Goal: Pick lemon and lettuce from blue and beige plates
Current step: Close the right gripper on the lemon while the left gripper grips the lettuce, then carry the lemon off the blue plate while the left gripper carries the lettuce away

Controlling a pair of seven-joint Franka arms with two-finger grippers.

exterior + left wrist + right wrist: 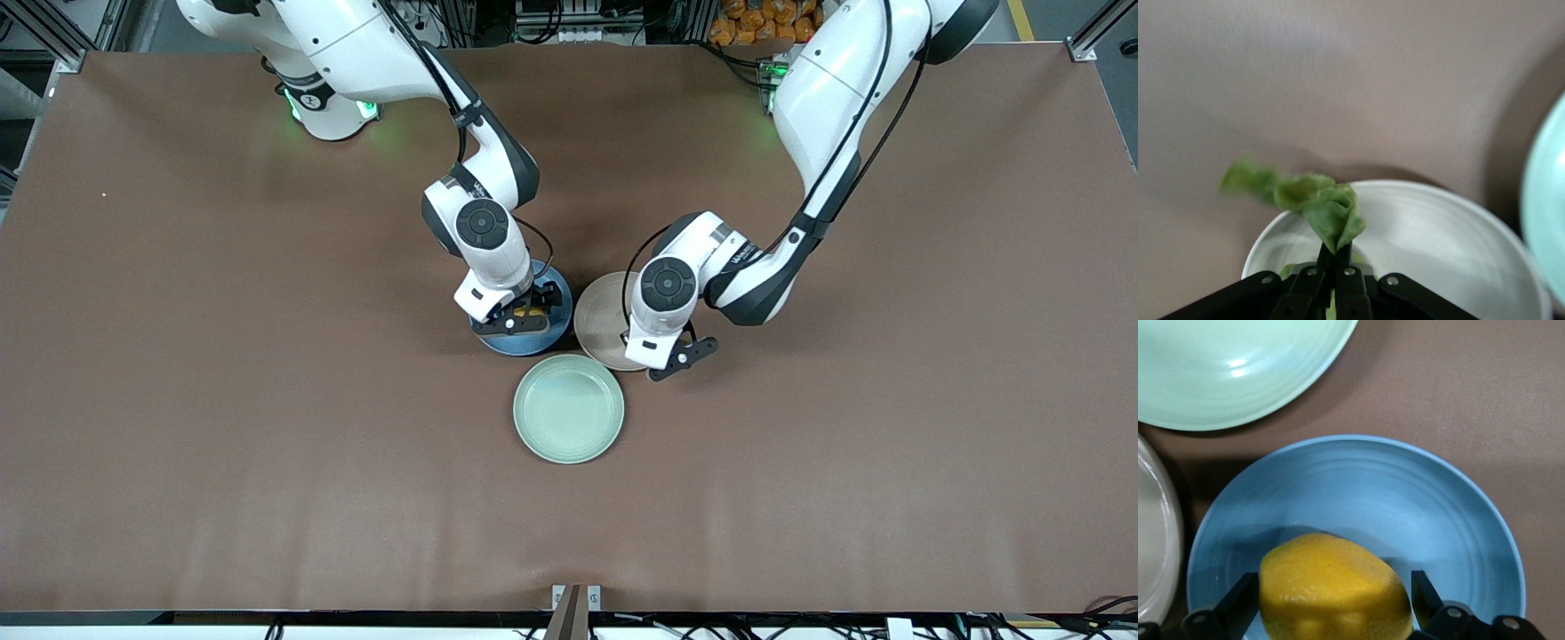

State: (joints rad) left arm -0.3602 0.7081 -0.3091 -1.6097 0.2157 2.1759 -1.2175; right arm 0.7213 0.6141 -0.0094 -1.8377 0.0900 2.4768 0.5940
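Observation:
My right gripper point(523, 313) is low over the blue plate point(533, 343). In the right wrist view its fingers point(1243, 603) are open on both sides of the yellow lemon point(1335, 587), which is in the blue plate point(1405, 493). My left gripper point(658, 352) is over the beige plate point(600, 320), at the plate's right edge in the front view. In the left wrist view it is shut point(1335, 259) on a crumpled green lettuce leaf point(1321, 203), held a little above the beige plate point(1445, 233). The leaf trails out past the plate's rim.
An empty pale green plate point(569, 409) lies nearer the front camera than the blue and beige plates, close to both. It also shows in the right wrist view point(1238, 367) and the left wrist view point(1548, 220). Bare brown table point(267, 427) surrounds the plates.

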